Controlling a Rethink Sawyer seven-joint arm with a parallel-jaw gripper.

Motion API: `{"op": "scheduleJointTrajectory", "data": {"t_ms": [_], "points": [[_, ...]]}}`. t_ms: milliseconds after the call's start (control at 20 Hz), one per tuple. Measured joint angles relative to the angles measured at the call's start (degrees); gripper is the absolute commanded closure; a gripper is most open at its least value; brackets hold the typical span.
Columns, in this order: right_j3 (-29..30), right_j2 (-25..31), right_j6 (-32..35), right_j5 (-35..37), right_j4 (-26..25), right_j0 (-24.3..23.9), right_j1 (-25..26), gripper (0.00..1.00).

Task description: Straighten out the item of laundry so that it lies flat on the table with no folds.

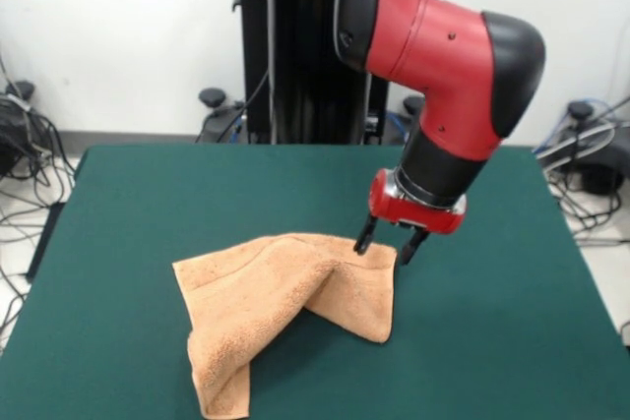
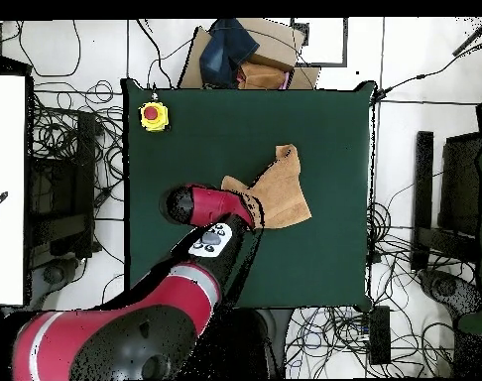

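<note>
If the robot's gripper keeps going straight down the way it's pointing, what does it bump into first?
Probably the peach-orange towel. The gripper points down with open jaws at the towel's far edge, so it should meet the cloth there, or just beside it the green table; depth is hard to judge.

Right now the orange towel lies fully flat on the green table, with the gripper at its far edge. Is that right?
Not quite. The towel is not flat: the front view shows it folded over on itself, with a ridge through the middle and one end trailing toward the near edge. The rest holds: it lies on the green table, and the gripper is at its far edge.
</note>
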Motion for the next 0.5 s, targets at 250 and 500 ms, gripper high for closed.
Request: {"op": "scheduleJointTrajectory", "data": {"t_ms": [250,500], "points": [[-0.01,0.01,0.0,-0.6,0.0,-0.17,1.84,0.0],[-0.03,0.0,0.0,-1.25,0.01,-0.51,3.01,0.0]]}}
